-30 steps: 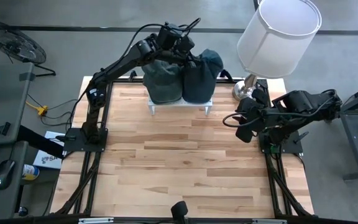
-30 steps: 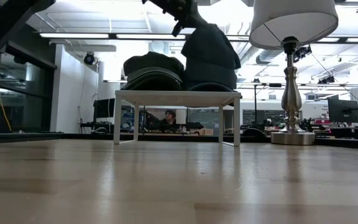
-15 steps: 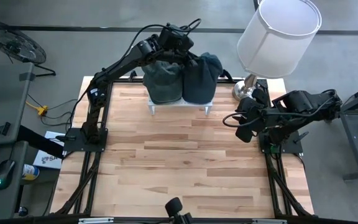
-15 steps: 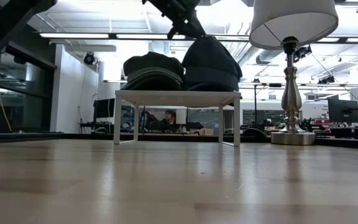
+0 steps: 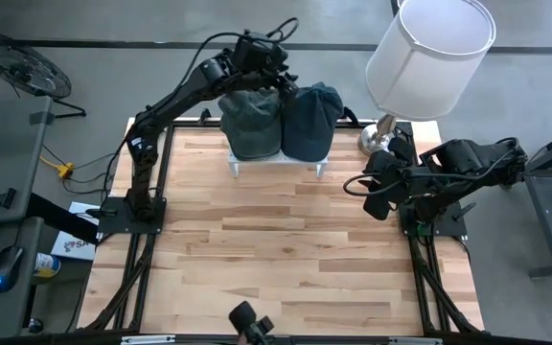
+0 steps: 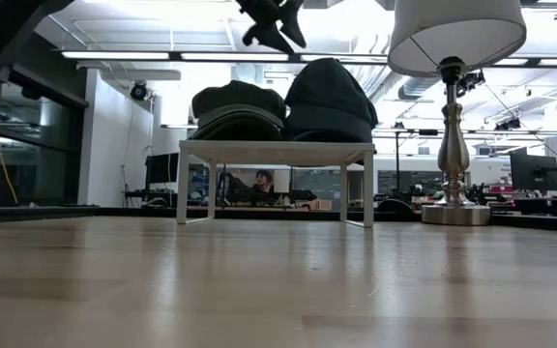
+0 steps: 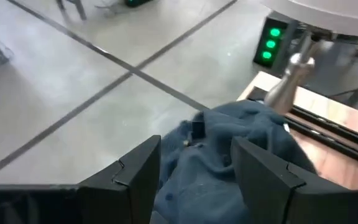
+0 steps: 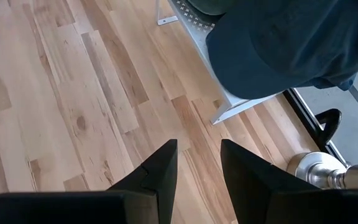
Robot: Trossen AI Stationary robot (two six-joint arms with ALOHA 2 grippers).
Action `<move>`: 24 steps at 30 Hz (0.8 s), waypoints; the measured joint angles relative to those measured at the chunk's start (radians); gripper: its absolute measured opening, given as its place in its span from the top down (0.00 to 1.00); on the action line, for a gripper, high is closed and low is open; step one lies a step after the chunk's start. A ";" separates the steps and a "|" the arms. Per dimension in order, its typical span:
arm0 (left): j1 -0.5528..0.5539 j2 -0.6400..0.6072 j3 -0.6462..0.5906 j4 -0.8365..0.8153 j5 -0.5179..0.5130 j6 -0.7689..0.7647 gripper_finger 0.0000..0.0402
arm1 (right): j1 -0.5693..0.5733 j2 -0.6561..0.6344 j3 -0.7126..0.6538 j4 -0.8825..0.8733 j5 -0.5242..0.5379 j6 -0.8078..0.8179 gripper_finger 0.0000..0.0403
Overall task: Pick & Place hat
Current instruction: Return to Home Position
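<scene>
Left hand (image 7: 196, 149): released, empty, hanging above the low white metal shelf (image 6: 277, 148) over its caps | stacked blue fabric caps (image 5: 307, 120): on the shelf's lamp-side half, touching the stacked gray fabric caps (image 5: 250, 120) | right hand (image 8: 197, 152): fingers apart, empty, over the light wooden table (image 5: 286, 259) beyond the shelf's lamp-side end | white-shaded silver lamp (image 5: 429, 48): near that end, close to the right hand.
</scene>
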 joint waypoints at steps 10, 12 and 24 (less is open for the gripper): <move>-0.036 -0.107 0.000 -0.043 -0.013 0.035 0.52 | 0.000 -0.005 0.000 0.000 0.021 -0.045 0.71; -0.062 -0.137 0.000 -0.067 -0.016 0.062 0.52 | 0.000 -0.017 -0.001 0.003 0.031 -0.067 0.71; -0.240 -0.245 -0.005 -0.404 -0.070 0.054 0.52 | 0.066 -0.208 -0.220 0.231 0.121 -0.106 0.71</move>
